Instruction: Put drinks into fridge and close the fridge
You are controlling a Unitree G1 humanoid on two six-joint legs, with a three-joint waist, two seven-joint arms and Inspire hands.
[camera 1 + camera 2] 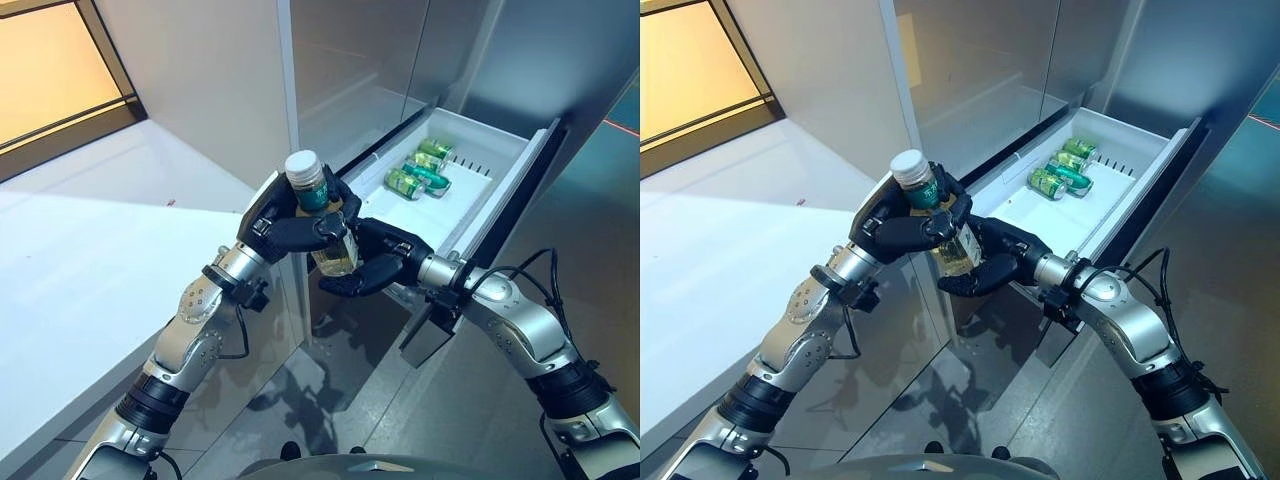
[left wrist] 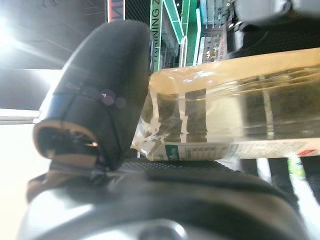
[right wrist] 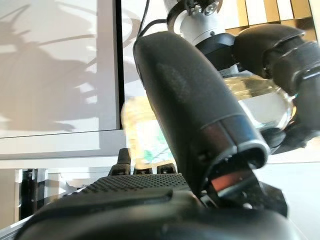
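Note:
A clear bottle [image 1: 312, 192] with a white cap, a green label and yellowish drink is held upright in front of the fridge. My left hand [image 1: 290, 230] is shut round its middle, and its thumb [image 2: 100, 95] lies against the bottle [image 2: 240, 115]. My right hand [image 1: 385, 260] comes in from the right and is open at the bottle's lower end, its thumb [image 3: 195, 105] across the bottle [image 3: 255, 107]. Behind them the white fridge drawer [image 1: 500, 190] stands pulled out. Several green cans [image 1: 420, 172] lie in its far part.
A white counter [image 1: 80, 270] stretches to the left. The fridge's steel front [image 1: 350, 70] rises behind the hands. The drawer's near part [image 1: 425, 215] is bare white. Dark glossy floor [image 1: 340, 400] lies below the arms.

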